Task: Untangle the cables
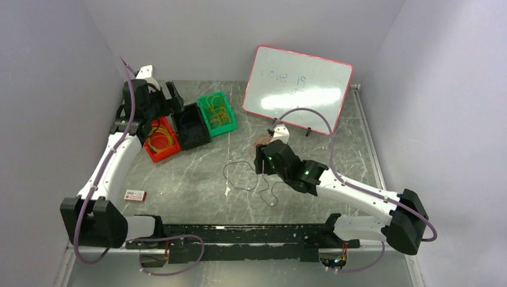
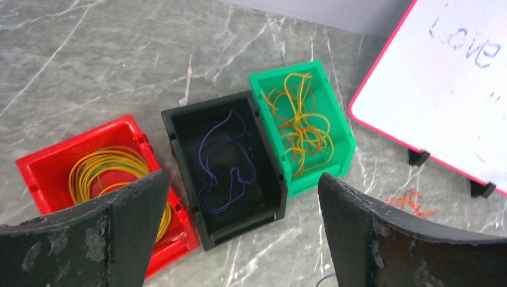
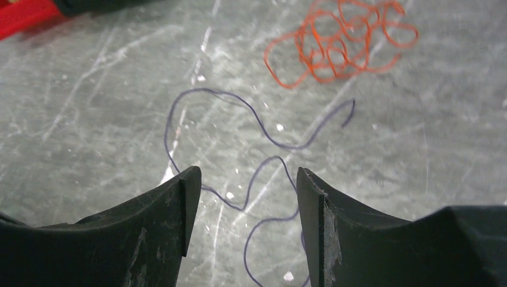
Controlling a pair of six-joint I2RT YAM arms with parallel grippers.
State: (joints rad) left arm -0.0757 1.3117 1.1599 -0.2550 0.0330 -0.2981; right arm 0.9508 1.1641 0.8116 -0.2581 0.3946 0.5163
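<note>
A thin dark blue cable [image 1: 225, 174] curls loose on the marble table, and the right wrist view shows the same dark blue cable [image 3: 286, 146] running between and beyond my fingers. An orange cable tangle [image 3: 341, 42] lies just past it. My right gripper [image 3: 248, 173] hovers open low over the blue strand, holding nothing. My left gripper [image 2: 242, 175] stands wide open and empty above the bins. Under it, a black bin [image 2: 272, 161] holds a blue cable [image 2: 202, 156]. A red bin [image 2: 42, 173] holds yellow cables and a green bin [image 2: 341, 137] holds orange-yellow ones.
A pink-framed whiteboard [image 1: 299, 86] leans at the back right on small black feet. The three bins [image 1: 191, 125] sit in a row at the back left. A small red and white tag [image 1: 135, 195] lies near the left arm's base.
</note>
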